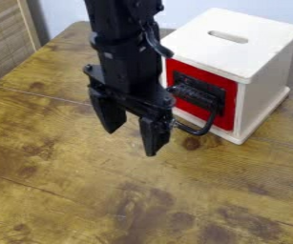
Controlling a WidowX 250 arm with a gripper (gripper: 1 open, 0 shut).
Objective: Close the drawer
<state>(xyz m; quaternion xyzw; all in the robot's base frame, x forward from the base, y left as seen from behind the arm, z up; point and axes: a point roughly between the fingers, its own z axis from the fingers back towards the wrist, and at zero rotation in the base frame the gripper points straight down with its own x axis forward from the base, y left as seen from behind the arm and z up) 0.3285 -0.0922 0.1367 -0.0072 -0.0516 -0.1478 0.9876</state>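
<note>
Nearest the camera lies bare, stained wooden table [73, 191], with plenty of free room in front of me and to the sides; nothing stands there to knock over.

Above it hangs my gripper [132, 124], its two dark fingers pointing down and spread apart with clear space between them; it has hold of nothing. The finger tips hover over the table, just beside the box's front.

Just past my fingers is the drawer [202, 91], red-fronted, set in the pale wooden box [244, 48]; its black looped wire handle [198, 124] juts forward towards me and partly hides behind my nearer finger; whether finger and loop are touching I cannot tell. The front appears almost flush with the box, so I judge little travel remains, though the angle makes this hard to be sure of.

I expect the drawer to be light, stiff and easy-sliding; the box itself looks light too, and may skid back across the table if I shove hard; the wire loop is thin and could bend or slip off a finger. So I would press on the flat red face or the black centre fitting [199, 92] rather than grip the loop.

Behind the box the table soon ends, so a sliding box has little room.
</note>
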